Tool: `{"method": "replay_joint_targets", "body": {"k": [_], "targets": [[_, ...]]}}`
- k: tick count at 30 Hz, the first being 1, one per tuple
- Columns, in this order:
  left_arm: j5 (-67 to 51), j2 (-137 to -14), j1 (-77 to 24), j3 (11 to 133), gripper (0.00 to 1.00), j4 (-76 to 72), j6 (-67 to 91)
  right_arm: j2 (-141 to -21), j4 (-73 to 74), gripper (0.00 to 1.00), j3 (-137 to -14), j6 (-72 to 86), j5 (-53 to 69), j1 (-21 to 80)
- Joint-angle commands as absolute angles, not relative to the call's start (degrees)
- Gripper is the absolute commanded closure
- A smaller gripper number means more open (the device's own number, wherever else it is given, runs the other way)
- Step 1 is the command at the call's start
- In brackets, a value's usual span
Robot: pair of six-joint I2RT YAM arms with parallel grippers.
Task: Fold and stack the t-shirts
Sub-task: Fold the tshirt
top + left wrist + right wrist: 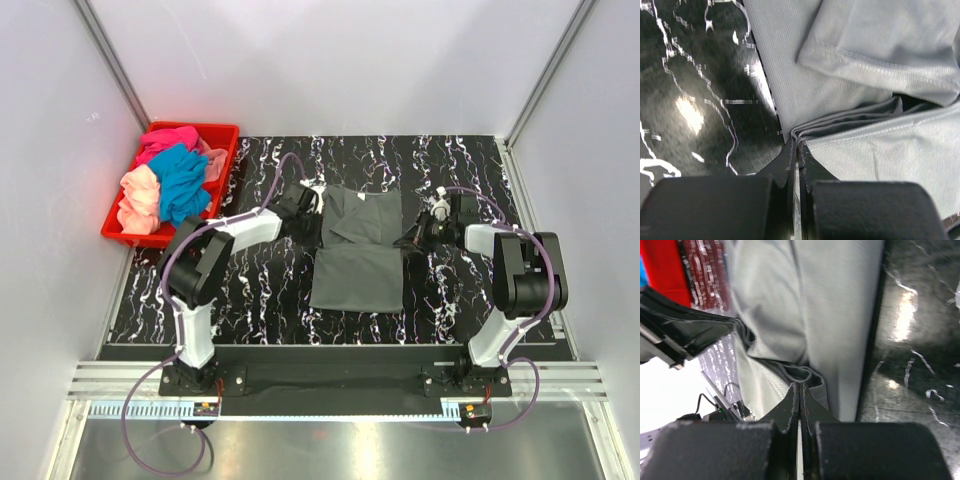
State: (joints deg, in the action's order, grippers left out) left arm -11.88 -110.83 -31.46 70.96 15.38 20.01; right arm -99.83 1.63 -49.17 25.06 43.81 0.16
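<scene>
A dark grey t-shirt lies flat in the middle of the black marbled table, with its upper part folded over in layers. My left gripper is at the shirt's left edge and my right gripper at its right edge. In the left wrist view the left gripper is shut on a bunched fold of the grey shirt. In the right wrist view the right gripper is shut on a layered fold of the grey shirt. Pink, teal and peach shirts lie crumpled in a crate.
The red plastic crate stands at the back left corner of the table, and also shows in the right wrist view. White walls and metal rails enclose the table. The left arm shows across the shirt in the right wrist view.
</scene>
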Motion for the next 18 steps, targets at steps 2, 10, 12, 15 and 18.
{"method": "replay_joint_targets", "body": {"k": [2,10,12,15,18], "targets": [[-10.37,-112.06,-31.03,76.02,0.99,14.94,18.72,-100.46,3.51,0.99,-52.03,23.03,40.61,0.44],[-11.25,-111.97,-31.03,76.99,0.63,15.64,18.46,-101.95,9.39,0.92,-55.19,21.71,33.94,0.44],[-10.81,-110.75,-31.03,76.47,0.48,15.91,17.93,-100.82,12.64,0.75,-55.72,22.23,30.35,0.44],[-10.11,-106.45,-31.03,75.67,0.38,16.96,17.06,-96.08,19.3,0.58,-57.13,23.64,27.78,0.44],[-8.09,-101.79,-31.11,76.29,0.37,20.82,18.01,-88.88,27.64,0.48,-58.18,24.87,23.58,0.61]]}}
